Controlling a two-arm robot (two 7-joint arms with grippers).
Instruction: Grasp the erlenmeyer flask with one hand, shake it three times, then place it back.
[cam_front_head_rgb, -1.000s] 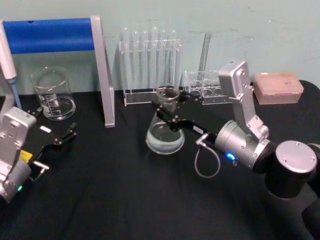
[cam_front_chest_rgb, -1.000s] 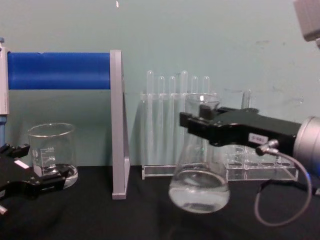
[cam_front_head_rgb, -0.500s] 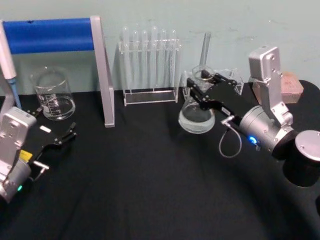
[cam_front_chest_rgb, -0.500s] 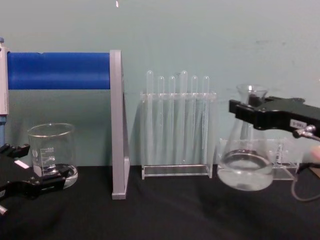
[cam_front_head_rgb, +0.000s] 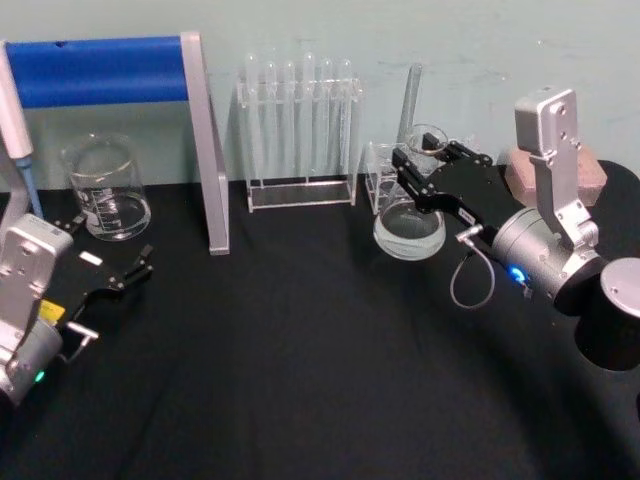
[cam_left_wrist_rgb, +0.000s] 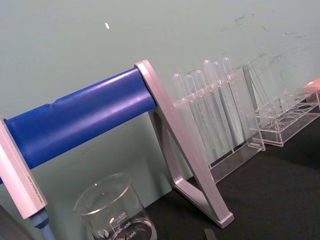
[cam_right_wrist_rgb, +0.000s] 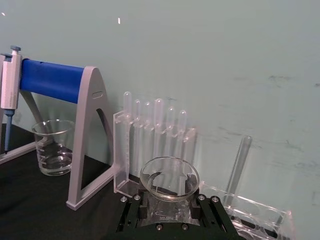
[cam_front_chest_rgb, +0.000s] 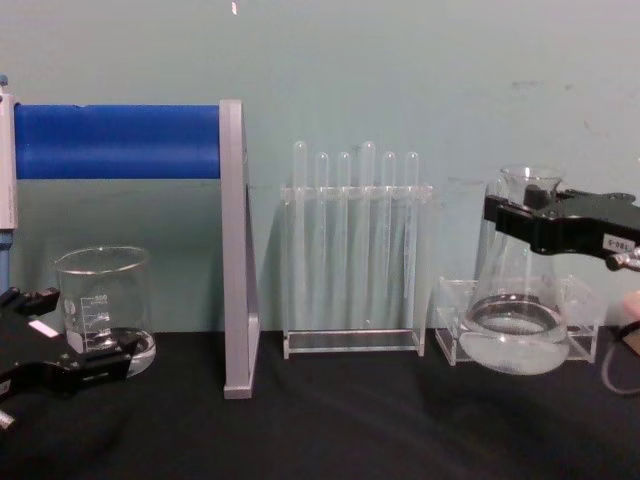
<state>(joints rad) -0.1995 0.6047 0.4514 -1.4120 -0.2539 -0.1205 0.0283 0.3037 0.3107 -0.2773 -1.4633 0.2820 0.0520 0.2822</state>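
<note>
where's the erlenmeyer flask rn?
Chest view, right side: the erlenmeyer flask is gripped at its neck by the right gripper, just right of the test tube rack and in front of the low clear rack.

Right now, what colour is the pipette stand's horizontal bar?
The horizontal bar is bright blue, clearest in the chest view.

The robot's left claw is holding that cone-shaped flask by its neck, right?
No: the right claw holds the erlenmeyer flask by its neck, as the head view shows; the left claw sits open by the beaker.
</note>
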